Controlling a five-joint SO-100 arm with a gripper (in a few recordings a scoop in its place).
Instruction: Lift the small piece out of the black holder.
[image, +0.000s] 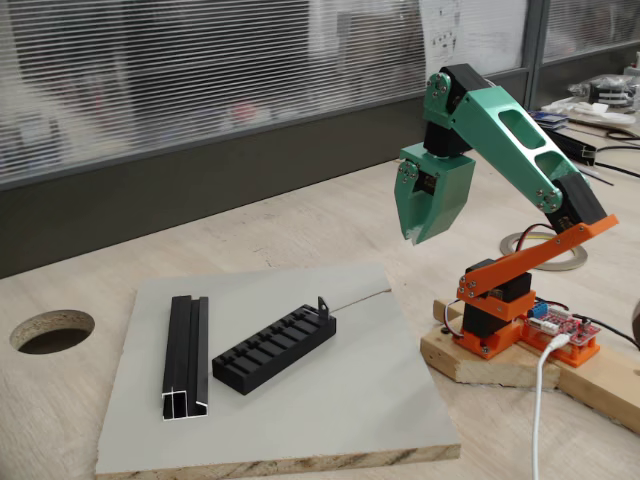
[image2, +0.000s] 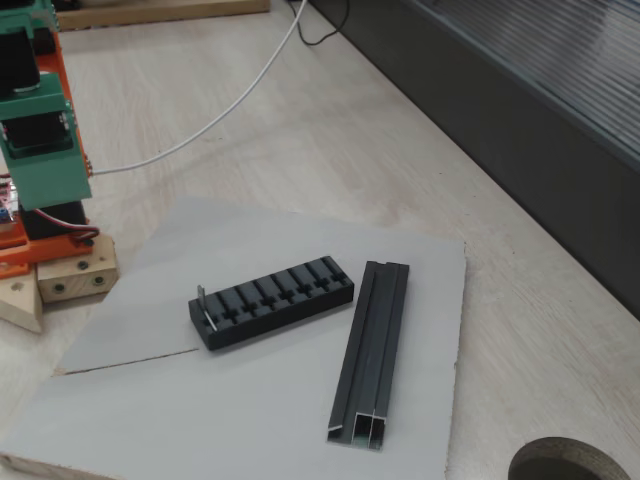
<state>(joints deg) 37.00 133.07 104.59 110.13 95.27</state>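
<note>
On the grey board (image: 330, 400) lies the black holder (image: 274, 350), and the small piece (image: 323, 307) stands up in the slot at the holder's end nearest the arm. The black rail (image: 187, 357) lies beside the holder, on the side away from the arm. The green gripper (image: 418, 237) hangs low above the table just off the board, past the holder's piece end – its jaws look close together, with nothing in them. The piece is tiny and thin, so I think the fingers could miss it, knock it flat, or push the holder along the board – the holder just rests there. A loose pinch could drop it too. I can read no words or labels anywhere.
</note>
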